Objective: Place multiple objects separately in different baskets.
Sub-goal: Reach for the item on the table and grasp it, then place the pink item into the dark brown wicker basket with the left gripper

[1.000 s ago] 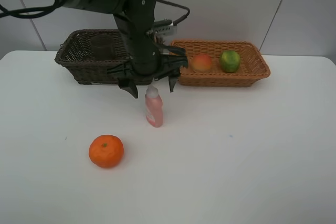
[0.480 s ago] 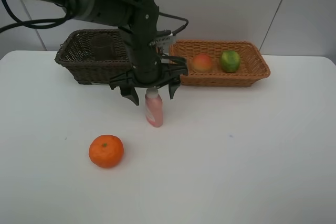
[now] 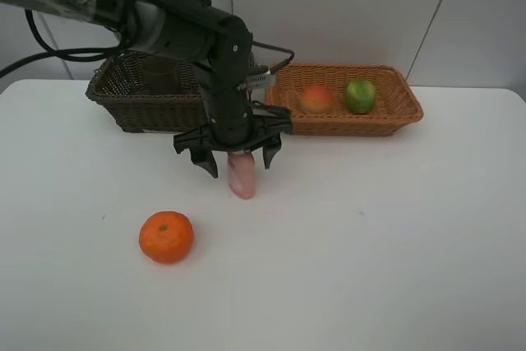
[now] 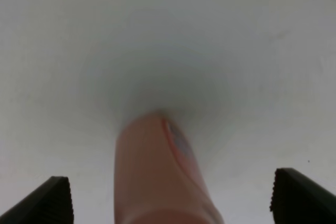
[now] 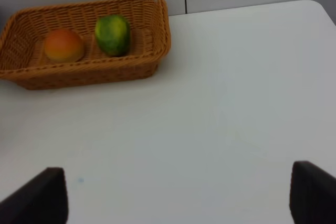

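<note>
My left gripper is open and lowered around the upright pink bottle, one finger on each side and its cap hidden. In the left wrist view the bottle stands between the spread fingertips of that gripper. The orange tangerine lies on the table in front. The peach and lime lie in the light tan basket. The mauve cup stands in the dark brown basket. My right gripper is open and empty, with the peach and lime ahead of it. The dark green bottle is out of view.
The two baskets stand side by side along the table's back edge, against the wall. The tan basket also shows in the right wrist view. The left arm reaches over the dark basket. The table top is white.
My left gripper has come down over the pink bottle, and its white cap is now hidden between the open fingers. The bottle and the tangerine have not moved.
</note>
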Motion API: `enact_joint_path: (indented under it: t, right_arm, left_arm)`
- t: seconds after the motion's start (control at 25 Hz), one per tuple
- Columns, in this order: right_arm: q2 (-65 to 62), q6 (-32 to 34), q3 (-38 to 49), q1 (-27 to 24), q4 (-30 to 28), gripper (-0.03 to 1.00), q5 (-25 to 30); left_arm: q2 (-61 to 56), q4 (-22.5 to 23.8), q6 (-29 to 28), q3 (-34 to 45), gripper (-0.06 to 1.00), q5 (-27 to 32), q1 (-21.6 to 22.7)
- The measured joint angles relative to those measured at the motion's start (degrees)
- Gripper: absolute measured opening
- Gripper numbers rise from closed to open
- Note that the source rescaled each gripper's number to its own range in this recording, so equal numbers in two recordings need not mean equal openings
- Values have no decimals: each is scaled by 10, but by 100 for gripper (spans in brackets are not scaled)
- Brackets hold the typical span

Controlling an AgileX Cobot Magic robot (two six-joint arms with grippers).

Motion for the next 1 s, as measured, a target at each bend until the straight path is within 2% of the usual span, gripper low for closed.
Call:
enact_joint_path:
  t: [0.12, 0.24, 1.0]
  right_arm:
    - [0, 0, 0, 0, 0, 85, 0]
    - [0, 0, 0, 0, 0, 85, 0]
    - [0, 0, 0, 0, 0, 85, 0]
  left_arm:
    - [3, -2, 0, 0, 73, 0, 0]
    - [4, -2, 0, 0, 39, 1, 0]
    - [4, -2, 0, 0, 38, 0, 0]
